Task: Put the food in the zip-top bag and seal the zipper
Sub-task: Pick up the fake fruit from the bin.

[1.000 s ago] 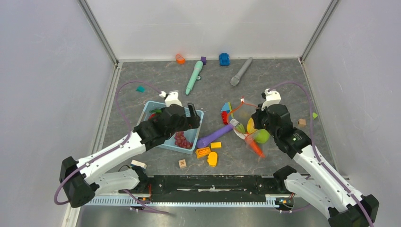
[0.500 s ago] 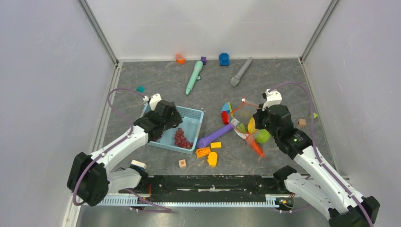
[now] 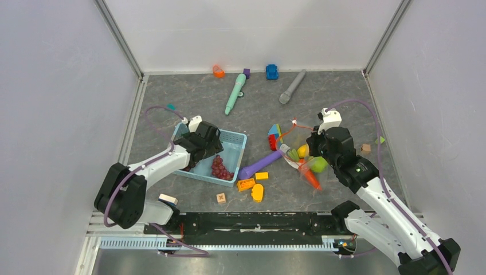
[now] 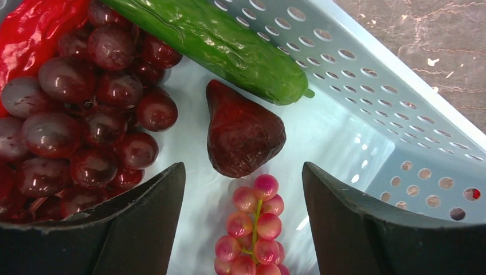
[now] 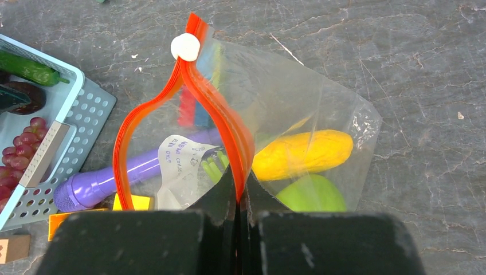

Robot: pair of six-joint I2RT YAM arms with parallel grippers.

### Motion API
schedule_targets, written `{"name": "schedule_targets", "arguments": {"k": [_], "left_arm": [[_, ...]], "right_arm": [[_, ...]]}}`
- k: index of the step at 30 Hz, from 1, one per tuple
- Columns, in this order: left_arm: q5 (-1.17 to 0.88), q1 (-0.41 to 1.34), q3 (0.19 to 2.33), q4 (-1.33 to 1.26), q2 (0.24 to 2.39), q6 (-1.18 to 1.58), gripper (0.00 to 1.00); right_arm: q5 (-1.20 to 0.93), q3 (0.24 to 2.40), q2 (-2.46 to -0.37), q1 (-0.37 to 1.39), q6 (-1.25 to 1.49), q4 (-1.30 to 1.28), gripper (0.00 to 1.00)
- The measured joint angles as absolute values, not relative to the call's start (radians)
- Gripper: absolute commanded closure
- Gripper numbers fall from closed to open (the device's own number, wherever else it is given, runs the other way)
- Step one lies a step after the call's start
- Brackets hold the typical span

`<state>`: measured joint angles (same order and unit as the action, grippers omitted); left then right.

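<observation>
My right gripper (image 5: 238, 197) is shut on the orange-red zipper (image 5: 226, 134) edge of the clear zip-top bag (image 5: 298, 109), holding its mouth open; the white slider tab (image 5: 184, 47) is at the far end. Inside lie a yellow piece (image 5: 302, 153) and a green apple (image 5: 312, 195); an orange carrot (image 3: 310, 179) shows in the top view. My left gripper (image 4: 243, 217) is open, low inside the light-blue basket (image 4: 367, 86), straddling a dark red fruit. Beside it lie a pink grape bunch, dark grapes (image 4: 86, 114), a green vegetable (image 4: 223, 43) and a red chilli (image 4: 34, 34).
A purple cylinder (image 3: 261, 162), yellow and orange blocks (image 3: 252, 184) and a wooden cube (image 3: 220, 198) lie between basket and bag. A teal pen (image 3: 235, 93), grey microphone (image 3: 292, 87) and small toys sit at the back. White walls enclose the mat.
My left gripper swung left and dropped down into the left part of the basket. The bag in my right gripper shifted slightly, its contents settling.
</observation>
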<state>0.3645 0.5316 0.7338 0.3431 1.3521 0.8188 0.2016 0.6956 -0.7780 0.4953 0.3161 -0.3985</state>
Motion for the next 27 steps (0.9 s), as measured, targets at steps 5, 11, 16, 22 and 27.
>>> {"name": "schedule_targets", "arguments": {"k": [5, 11, 16, 22, 27], "left_arm": [[0.365, 0.53, 0.734, 0.321, 1.401, 0.818, 0.31], [0.363, 0.525, 0.746, 0.305, 1.476, 0.818, 0.45], [0.36, 0.523, 0.755, 0.298, 1.486, 0.819, 0.61], [0.355, 0.523, 0.758, 0.297, 1.486, 0.818, 0.76], [0.334, 0.523, 0.769, 0.309, 1.478, 0.817, 0.82]], "right_arm": [[0.2, 0.696, -0.778, 0.495, 0.316, -0.398, 1.0], [0.189, 0.696, -0.778, 0.495, 0.316, -0.398, 1.0], [0.185, 0.696, -0.778, 0.495, 0.316, -0.398, 1.0], [0.184, 0.696, -0.778, 0.495, 0.316, -0.398, 1.0], [0.181, 0.695, -0.778, 0.495, 0.316, -0.398, 1.0]]}}
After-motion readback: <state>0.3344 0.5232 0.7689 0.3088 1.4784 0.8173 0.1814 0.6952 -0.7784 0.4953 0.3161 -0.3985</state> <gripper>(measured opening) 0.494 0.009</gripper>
